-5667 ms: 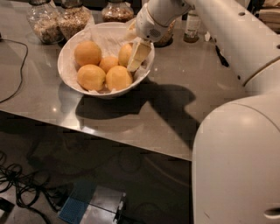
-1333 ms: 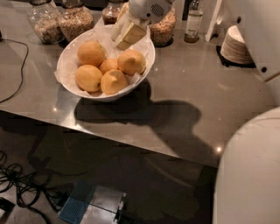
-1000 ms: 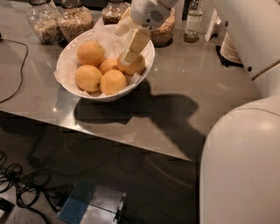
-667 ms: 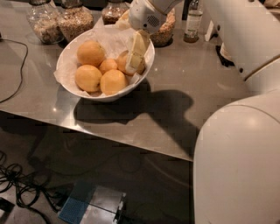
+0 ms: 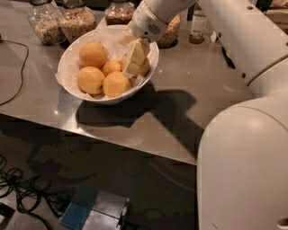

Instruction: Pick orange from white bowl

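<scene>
The white bowl, lined with crumpled white paper, stands on the grey table and holds several yellow-orange oranges. Three big ones show fully: back left, front left and front middle. A smaller orange lies between them. My gripper reaches down into the right side of the bowl, set over the right-hand orange, which it mostly hides. That orange still rests among the others in the bowl.
Glass jars of grains and a small bottle stand behind the bowl. A black cable runs at the left. The table's front edge is near; my white body fills the right.
My gripper has come down from above the bowl's back rim into the bowl, onto the right-hand orange. The other oranges have shifted a little.
</scene>
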Controlling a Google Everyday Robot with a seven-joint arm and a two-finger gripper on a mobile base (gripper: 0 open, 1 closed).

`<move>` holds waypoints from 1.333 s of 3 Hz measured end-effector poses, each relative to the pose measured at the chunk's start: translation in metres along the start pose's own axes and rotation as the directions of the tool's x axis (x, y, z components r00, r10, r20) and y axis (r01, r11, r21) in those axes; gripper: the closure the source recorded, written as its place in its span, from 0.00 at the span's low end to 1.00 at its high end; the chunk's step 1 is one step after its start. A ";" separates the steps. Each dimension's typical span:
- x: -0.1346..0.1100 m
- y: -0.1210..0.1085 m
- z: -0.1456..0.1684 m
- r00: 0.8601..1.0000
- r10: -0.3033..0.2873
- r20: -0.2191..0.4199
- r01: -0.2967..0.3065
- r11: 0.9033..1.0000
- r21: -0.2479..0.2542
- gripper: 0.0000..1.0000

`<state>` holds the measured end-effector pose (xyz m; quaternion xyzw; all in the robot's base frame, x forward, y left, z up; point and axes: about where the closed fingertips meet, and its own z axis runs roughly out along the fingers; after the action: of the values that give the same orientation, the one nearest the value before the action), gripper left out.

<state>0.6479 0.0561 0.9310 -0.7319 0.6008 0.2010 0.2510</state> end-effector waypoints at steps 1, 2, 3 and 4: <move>0.008 0.001 0.000 0.995 0.092 -0.035 -0.091 0.995 0.038 0.24; 0.011 0.004 -0.004 0.979 0.179 -0.100 -0.170 0.981 0.098 0.19; 0.016 0.005 -0.015 0.959 0.240 -0.150 -0.216 0.963 0.160 0.11; 0.020 0.004 -0.016 0.946 0.273 -0.175 -0.241 0.953 0.182 0.17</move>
<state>0.6478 0.0301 0.9306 -0.6412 0.7273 0.1096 0.2188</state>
